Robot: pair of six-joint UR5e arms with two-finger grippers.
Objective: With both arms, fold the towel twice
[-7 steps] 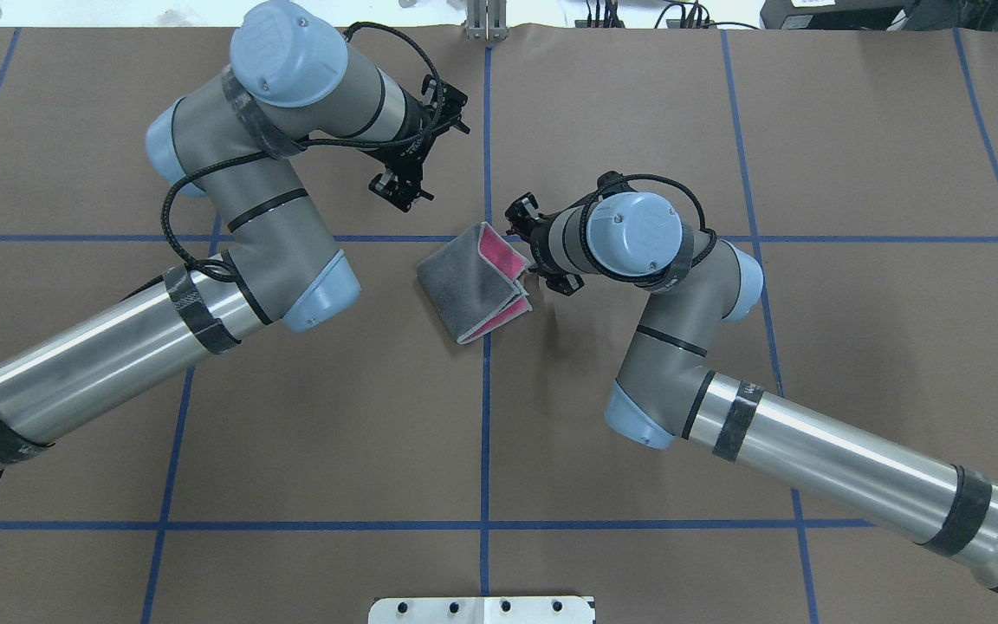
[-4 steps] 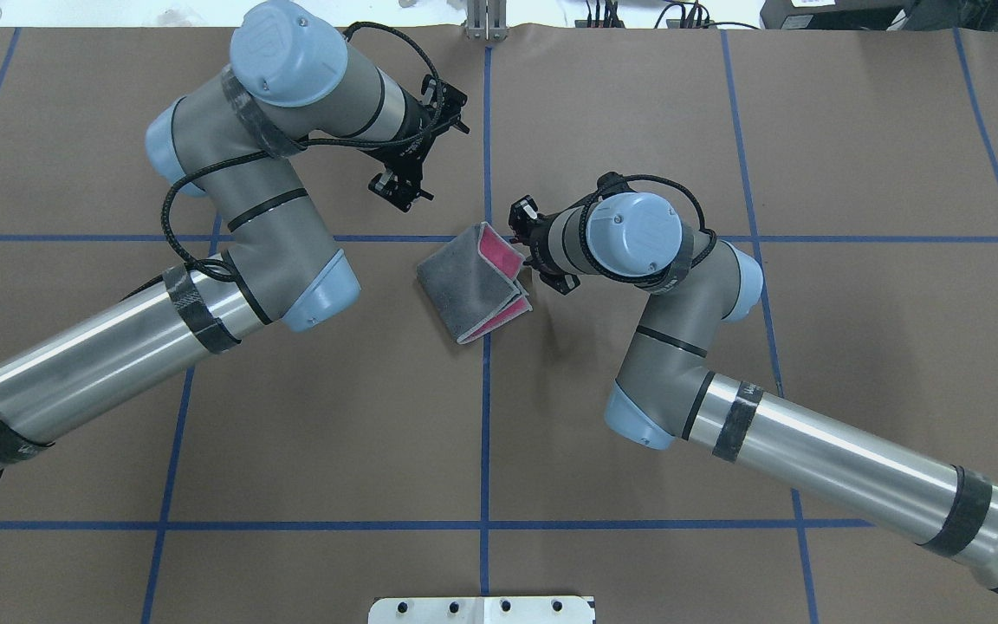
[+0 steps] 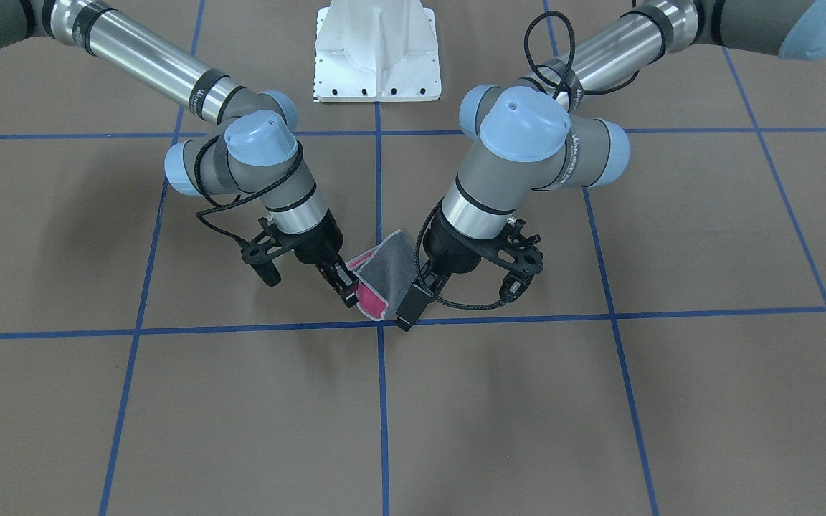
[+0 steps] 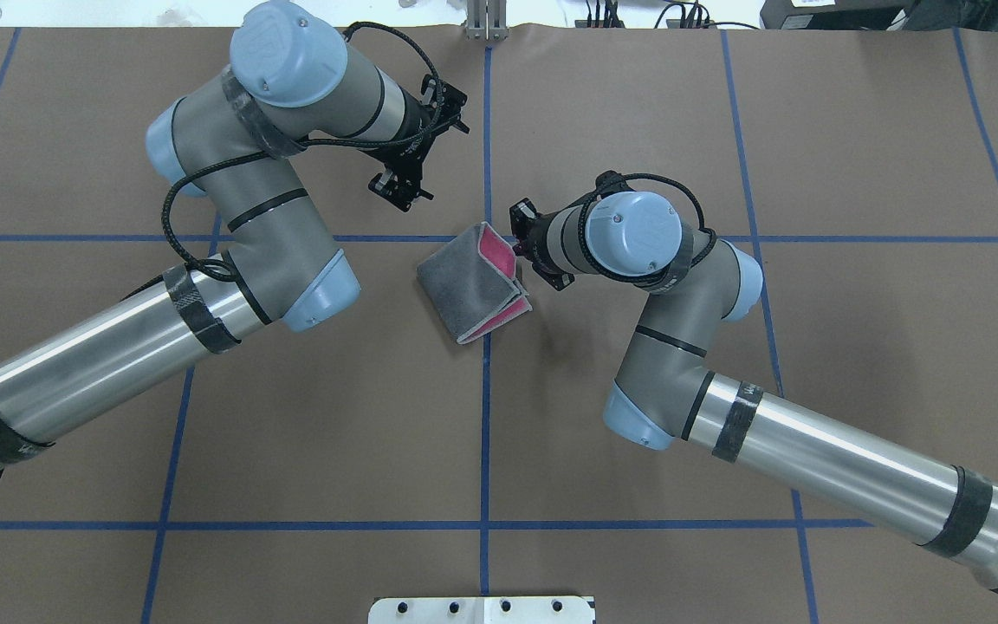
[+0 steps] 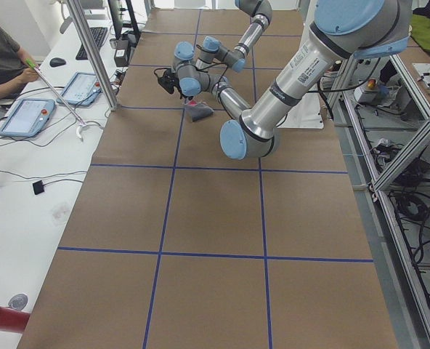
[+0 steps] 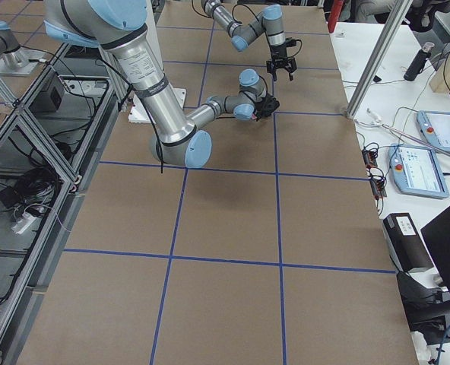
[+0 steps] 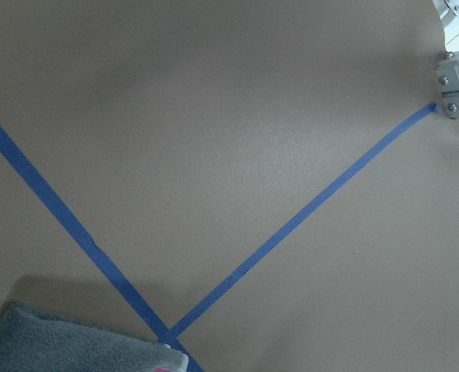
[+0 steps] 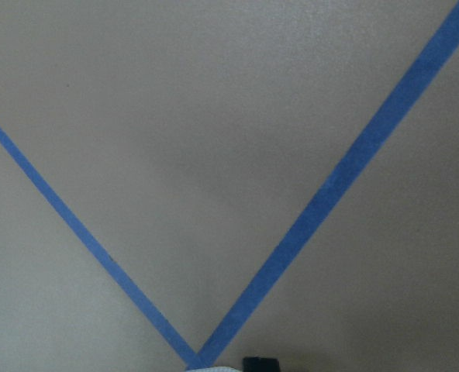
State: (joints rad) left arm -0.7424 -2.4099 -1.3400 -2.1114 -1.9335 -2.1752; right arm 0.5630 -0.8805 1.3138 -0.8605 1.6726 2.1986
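Note:
The towel (image 4: 464,286) lies folded near the table's middle, dark grey face up, with pink showing along its right side and a pink flap raised at its far right corner. It also shows in the front view (image 3: 390,266) and as a grey corner in the left wrist view (image 7: 67,349). My right gripper (image 4: 520,251) is low at that raised corner and looks shut on the towel's edge (image 3: 347,287). My left gripper (image 4: 397,191) hangs above the table, beyond the towel's far left side, apart from it; it looks open and empty (image 3: 407,308).
Blue tape lines cross the brown table cover (image 4: 724,390). The white pedestal base (image 3: 377,50) is at the robot's edge. A metal bracket (image 4: 486,22) stands at the far edge. In the left side view, a person (image 5: 1,58) sits at a desk with tablets beside the table.
My right gripper has closed, and the raised pink flap has narrowed a little. The left arm has not moved.

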